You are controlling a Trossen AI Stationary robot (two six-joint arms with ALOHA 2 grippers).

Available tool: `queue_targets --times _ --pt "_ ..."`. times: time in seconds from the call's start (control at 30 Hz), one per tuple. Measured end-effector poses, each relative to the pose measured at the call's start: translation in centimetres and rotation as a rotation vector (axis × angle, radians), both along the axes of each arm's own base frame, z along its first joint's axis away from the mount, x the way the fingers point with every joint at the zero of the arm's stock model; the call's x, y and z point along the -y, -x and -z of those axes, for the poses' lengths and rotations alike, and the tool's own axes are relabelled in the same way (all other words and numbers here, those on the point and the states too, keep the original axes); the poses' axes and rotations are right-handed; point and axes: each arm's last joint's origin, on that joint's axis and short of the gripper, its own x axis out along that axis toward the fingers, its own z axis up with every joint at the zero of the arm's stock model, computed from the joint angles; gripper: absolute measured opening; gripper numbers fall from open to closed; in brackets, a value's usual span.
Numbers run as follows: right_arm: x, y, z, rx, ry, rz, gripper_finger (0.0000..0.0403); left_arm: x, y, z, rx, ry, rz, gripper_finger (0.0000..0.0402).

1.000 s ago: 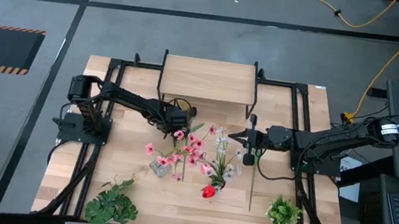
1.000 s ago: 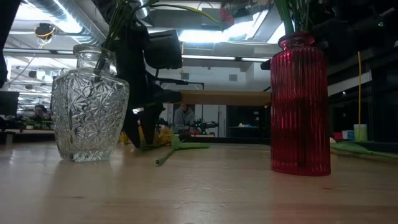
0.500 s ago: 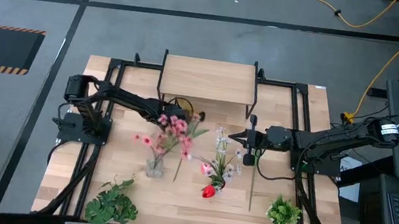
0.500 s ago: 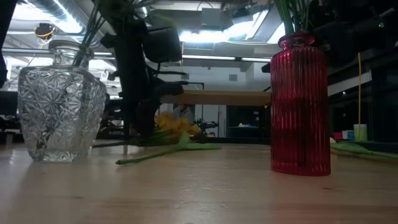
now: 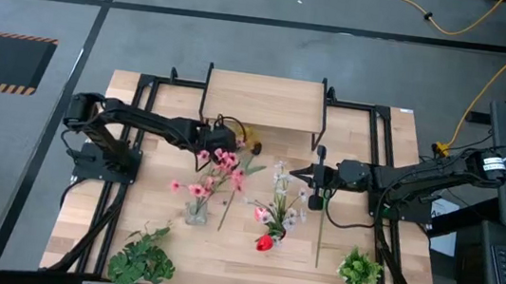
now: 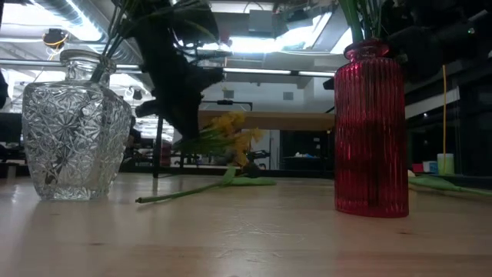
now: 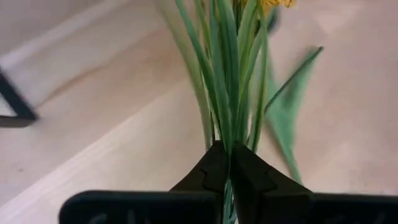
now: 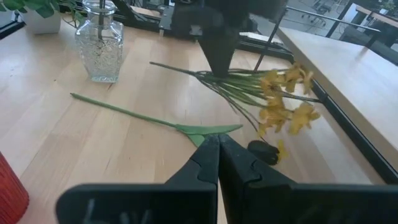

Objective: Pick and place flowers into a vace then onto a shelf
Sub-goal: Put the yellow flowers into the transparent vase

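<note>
Flowers with yellow blossoms [image 8: 283, 99] hang in a bunch just above the tabletop [image 5: 364, 174], in front of the shelf [image 5: 263, 100]. Their green stems are pinched between the closed fingers [image 7: 245, 177] of the left gripper [image 5: 208, 138]. Close by stands a clear glass vase [image 6: 75, 127] holding pink flowers [image 5: 214, 168], and a red vase [image 6: 371, 131] with pale flowers sits further along. One loose green stem [image 8: 146, 118] lies flat on the wood, seemingly apart from the bunch. Across the table, the right gripper [image 5: 310, 174] waits with its fingers pressed together on nothing.
</note>
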Motion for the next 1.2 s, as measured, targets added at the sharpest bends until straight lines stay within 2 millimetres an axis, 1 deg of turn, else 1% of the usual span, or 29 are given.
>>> queue_targets --times 0.13,0.33,0.5,0.6,0.7,0.9,1.07,1.2 --pt "0.0 0.0 0.0 0.005 -0.001 0.0 0.0004 0.3 0.1 -0.5 0.011 0.022 0.103 0.0005" --pt "0.0 -0.1 -0.2 0.023 -0.025 0.007 0.0004 0.6 0.3 -1.3 0.021 -0.017 0.277 0.0005" --pt "0.0 -0.1 -0.2 0.027 -0.061 0.018 0.0004 0.6 0.5 -2.8 0.085 -0.125 0.423 0.0005" --pt "0.0 -0.1 -0.2 0.033 -0.075 0.022 0.0004 0.6 0.9 -4.3 0.139 -0.197 0.501 0.0005" --pt "0.0 -0.1 -0.2 0.032 -0.074 0.021 0.0004 0.5 1.9 -6.2 0.191 -0.273 0.516 0.0005" --pt "0.0 -0.1 -0.5 0.062 -0.081 0.021 0.0004 0.2 4.6 -10.1 0.312 -0.403 0.524 0.0004" --pt "0.0 -0.2 -0.7 0.086 -0.086 0.021 0.0004 0.6 7.1 -12.7 0.392 -0.51 0.557 0.0004" --pt "0.0 -0.2 -0.8 0.099 -0.111 0.027 0.0004 0.6 9.1 -14.4 0.405 -0.644 0.507 0.0004"
